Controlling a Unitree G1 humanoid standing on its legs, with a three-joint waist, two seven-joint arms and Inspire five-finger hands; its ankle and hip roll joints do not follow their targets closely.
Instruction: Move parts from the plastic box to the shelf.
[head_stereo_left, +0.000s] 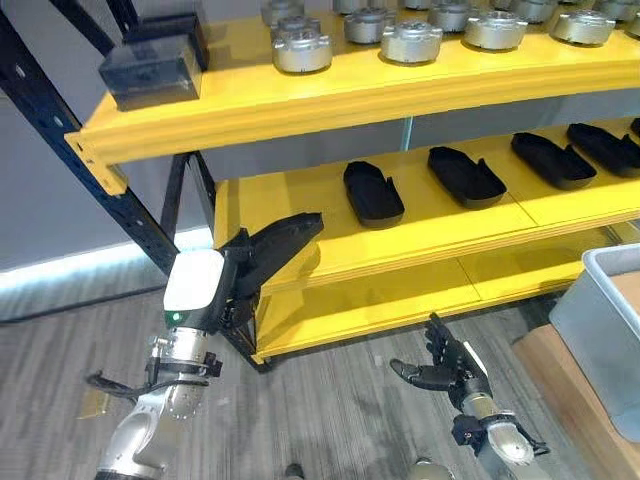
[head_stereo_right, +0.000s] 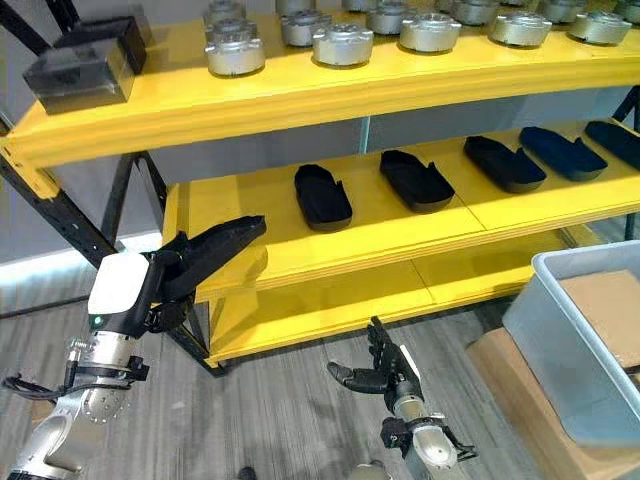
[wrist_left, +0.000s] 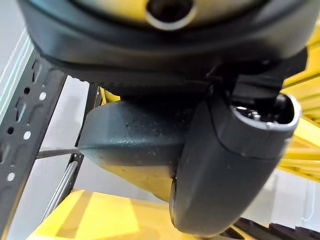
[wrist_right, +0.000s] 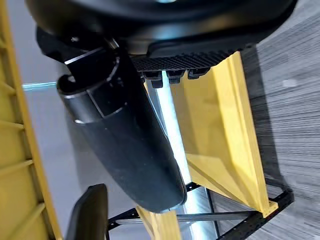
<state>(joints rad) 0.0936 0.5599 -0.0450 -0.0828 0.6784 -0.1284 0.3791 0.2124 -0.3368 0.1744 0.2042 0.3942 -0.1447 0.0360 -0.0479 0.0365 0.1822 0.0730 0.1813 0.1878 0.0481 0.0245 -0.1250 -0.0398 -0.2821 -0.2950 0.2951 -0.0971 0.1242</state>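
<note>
a: what is the left hand (head_stereo_left: 235, 275) doing?

b: it is gripping a black part (head_stereo_left: 285, 240), fingers curled round its near end, and holding it tilted upward at the front left edge of the middle tier of the yellow shelf (head_stereo_left: 330, 100). the part's far tip is hanging over that tier's board; whether it is touching the board cannot be told.

a: and the right hand (head_stereo_right: 385, 375)?

b: it is hovering well above the grey wood-look floor (head_stereo_left: 330, 420), in front of the bottom tier, with fingers spread and relaxed and nothing in them. in its own wrist view the thumb is standing straight out beside the yellow frame.

a: where are the other parts sitting?

b: five more black moulded parts are lying in a row along the middle tier, well to the right of the held one; the nearest black part on the shelf (head_stereo_left: 372, 193) is resting flat by itself, the next (head_stereo_left: 465, 176) beside it. on the top tier, round silver metal parts (head_stereo_left: 302, 48) are standing in rows, and a dark block (head_stereo_left: 150, 72) is sitting at the left end.

a: and the plastic box?

b: the grey plastic box (head_stereo_right: 570, 350) is standing at the right, on a brown cardboard carton (head_stereo_right: 510, 400), well apart from both hands. something brown and flat is showing inside it.
</note>
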